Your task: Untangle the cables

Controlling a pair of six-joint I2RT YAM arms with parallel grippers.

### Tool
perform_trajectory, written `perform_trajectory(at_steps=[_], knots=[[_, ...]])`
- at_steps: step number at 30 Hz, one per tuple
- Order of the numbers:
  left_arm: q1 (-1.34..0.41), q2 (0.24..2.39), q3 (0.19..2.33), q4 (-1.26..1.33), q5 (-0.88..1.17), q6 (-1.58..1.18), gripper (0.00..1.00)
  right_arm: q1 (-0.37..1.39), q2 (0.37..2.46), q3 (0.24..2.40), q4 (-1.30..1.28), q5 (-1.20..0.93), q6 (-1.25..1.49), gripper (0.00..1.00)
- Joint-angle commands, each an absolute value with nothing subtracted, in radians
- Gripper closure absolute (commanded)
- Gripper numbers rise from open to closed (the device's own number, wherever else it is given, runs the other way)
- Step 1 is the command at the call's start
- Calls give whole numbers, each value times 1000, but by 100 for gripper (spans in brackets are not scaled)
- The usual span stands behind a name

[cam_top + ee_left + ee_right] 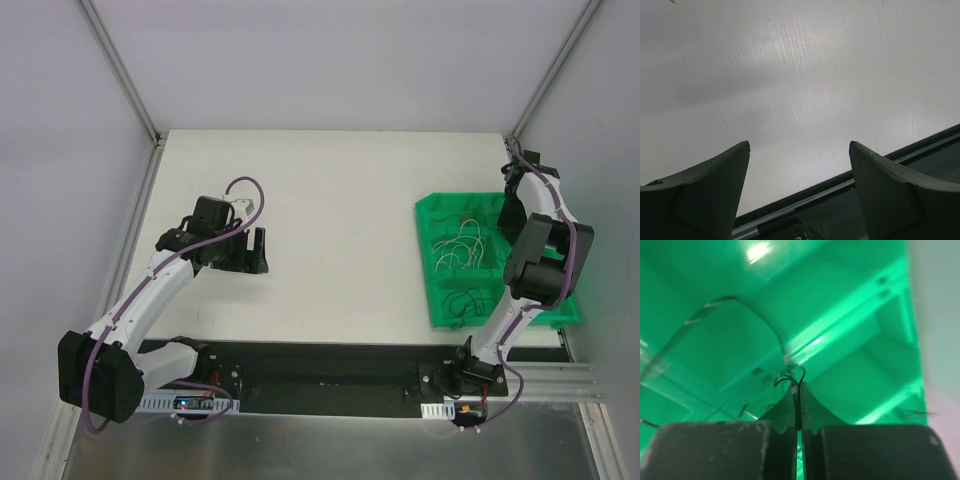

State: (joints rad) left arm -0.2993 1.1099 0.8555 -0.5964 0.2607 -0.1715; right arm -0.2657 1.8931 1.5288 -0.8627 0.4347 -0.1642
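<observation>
The cables lie in a green tray (436,212) at the right: a whitish loopy knot (462,248) in the far compartment and dark strands (465,303) in the near one. My right gripper (513,213) reaches down into the tray's far right part. In the right wrist view it (798,385) is shut on a thin dark wire (801,372) whose hooked end curls just above the fingertips. A longer strand (755,310) arcs away to the left over the tray floor (855,315). My left gripper (260,252) is open and empty over the white table; in its wrist view (799,145) nothing lies between the fingers (715,185).
The white table (340,200) is bounded by grey walls at the back and sides. A black rail (850,175) runs along the table's near edge. The tray has raised dividers (840,335) between compartments.
</observation>
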Motion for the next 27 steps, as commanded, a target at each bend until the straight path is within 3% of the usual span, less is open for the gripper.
perform_trajectory(at_steps=[1, 13, 20, 27], knots=[[-288, 1108, 890, -615, 287, -160, 20, -281, 1835, 1482, -801, 189, -180, 100], [-288, 1112, 891, -620, 284, -173, 20, -483, 1749, 1286, -646, -149, -20, 100], [-288, 1131, 902, -621, 293, -173, 20, -528, 1822, 1337, -724, -83, -3, 100], [-288, 1147, 904, -621, 313, -179, 20, -471, 1882, 1420, -870, 175, -52, 100]])
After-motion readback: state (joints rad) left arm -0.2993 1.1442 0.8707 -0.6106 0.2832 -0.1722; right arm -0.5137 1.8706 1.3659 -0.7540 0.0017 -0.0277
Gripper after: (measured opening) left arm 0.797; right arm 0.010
